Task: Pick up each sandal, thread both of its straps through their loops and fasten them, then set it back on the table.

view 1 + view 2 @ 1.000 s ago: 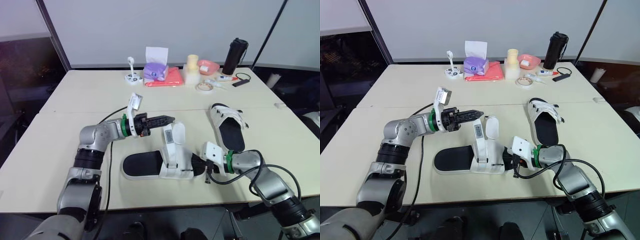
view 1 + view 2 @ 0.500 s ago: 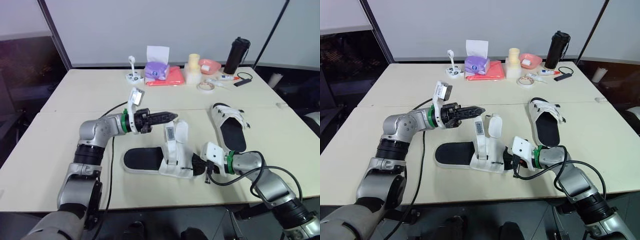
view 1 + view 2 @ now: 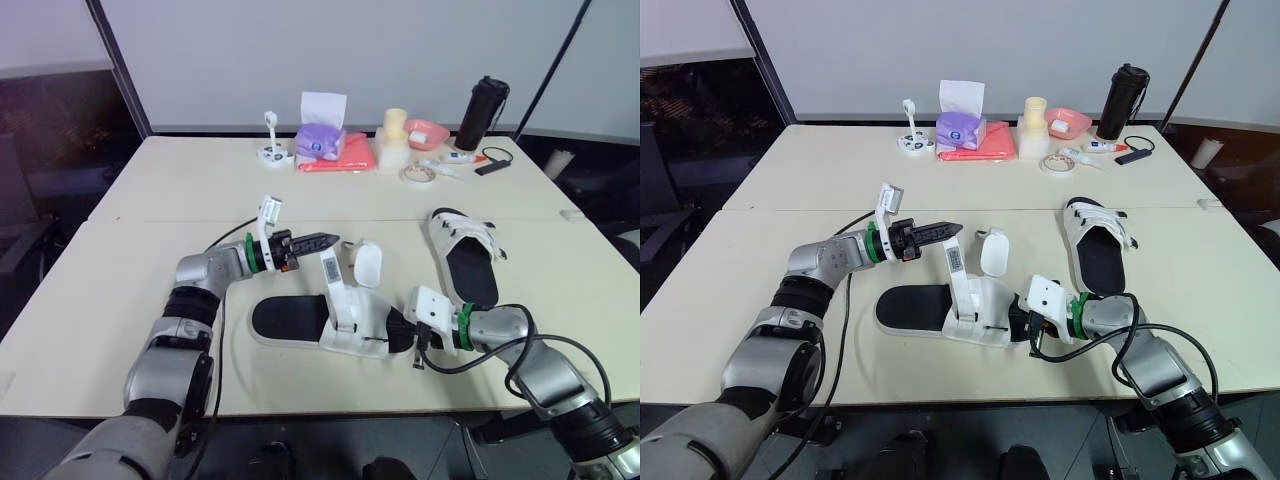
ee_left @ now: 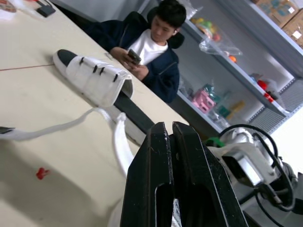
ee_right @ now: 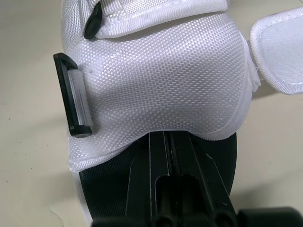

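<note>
left tool (image 3: 333,239), fingers together, dipped toward raised strap (image 3: 331,275) of sandal (image 3: 290,320); right tool (image 3: 397,328) pins its toe steady.

My silver arms (image 3: 195,275) wear green wrist rings (image 3: 464,322) and white camera blocks (image 3: 428,305). My left gripper (image 3: 330,240) and right gripper (image 3: 398,328) are black, and black cables (image 3: 219,330) trail toward six o'clock.

Sandal (image 5: 156,85) upper woven white cloth; loop (image 5: 75,97) glossy black plastic.

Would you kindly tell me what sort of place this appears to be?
Probably a lab or office workroom: pale tables pushed together, cluttered storage shelves along a wall, and a seated person looking at a phone.
</note>
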{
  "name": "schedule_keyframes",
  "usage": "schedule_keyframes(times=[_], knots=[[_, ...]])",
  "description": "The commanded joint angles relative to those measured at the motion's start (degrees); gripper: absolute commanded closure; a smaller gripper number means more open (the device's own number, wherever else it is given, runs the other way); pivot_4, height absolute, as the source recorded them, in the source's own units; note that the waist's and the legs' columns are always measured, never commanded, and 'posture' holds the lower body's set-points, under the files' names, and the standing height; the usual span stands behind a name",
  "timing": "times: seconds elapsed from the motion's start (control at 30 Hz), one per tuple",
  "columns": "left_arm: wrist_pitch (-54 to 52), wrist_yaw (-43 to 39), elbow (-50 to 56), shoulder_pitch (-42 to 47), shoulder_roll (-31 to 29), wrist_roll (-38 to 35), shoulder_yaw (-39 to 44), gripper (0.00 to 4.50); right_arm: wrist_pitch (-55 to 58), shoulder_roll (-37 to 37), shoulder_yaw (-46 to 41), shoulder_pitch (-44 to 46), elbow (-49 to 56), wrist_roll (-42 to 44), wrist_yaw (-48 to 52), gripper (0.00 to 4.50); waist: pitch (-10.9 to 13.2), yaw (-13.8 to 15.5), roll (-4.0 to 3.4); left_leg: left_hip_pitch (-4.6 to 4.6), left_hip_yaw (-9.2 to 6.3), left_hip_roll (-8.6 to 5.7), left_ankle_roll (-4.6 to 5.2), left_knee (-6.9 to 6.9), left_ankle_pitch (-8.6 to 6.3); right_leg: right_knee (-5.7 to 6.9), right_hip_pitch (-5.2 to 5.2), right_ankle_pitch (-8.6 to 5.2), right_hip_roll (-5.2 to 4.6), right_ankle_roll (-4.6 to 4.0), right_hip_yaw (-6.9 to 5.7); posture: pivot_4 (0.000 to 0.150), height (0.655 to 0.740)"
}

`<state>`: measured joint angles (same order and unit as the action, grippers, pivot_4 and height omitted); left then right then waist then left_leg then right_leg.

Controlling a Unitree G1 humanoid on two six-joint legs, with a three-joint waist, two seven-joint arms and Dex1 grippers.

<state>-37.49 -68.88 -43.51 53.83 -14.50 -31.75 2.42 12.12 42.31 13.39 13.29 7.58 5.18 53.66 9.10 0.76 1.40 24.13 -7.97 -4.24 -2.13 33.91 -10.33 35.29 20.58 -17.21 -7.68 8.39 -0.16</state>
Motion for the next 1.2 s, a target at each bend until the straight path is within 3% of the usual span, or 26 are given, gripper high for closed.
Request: schedule_keyframes(times=[0.03,0.7,1.2], knots=[[3.5,-1.8,-3.3,3.7,1.2,1.1,1.0,4.49,4.9,1.6,3.5,-4.1,-4.4,-4.4,0.1,4.50,0.0,0.0,0.01,0.00,0.00,0.00,0.00,0.00,0.00,-0.01,-0.01,0.00,0.00,0.01,-0.01,0.150,0.7400],[13.0,-2.1,-17.7,7.9,4.7,9.5,1.0,4.49,6.2,2.0,3.3,-5.8,-2.2,-4.0,-1.0,4.50,0.0,0.0,0.02,0.08,0.01,-0.08,0.01,0.00,0.01,-0.01,-0.03,0.00,0.01,0.25,-0.09,0.150,0.7400],[16.6,-3.6,-20.9,0.1,8.2,20.0,-5.1,4.49,6.7,2.8,3.1,-6.7,-1.1,-3.9,-1.3,4.50,-0.1,0.1,0.04,0.07,0.00,-0.13,0.08,0.00,0.05,-0.02,-0.10,0.01,-0.01,0.50,-0.10,0.150,0.7400]])
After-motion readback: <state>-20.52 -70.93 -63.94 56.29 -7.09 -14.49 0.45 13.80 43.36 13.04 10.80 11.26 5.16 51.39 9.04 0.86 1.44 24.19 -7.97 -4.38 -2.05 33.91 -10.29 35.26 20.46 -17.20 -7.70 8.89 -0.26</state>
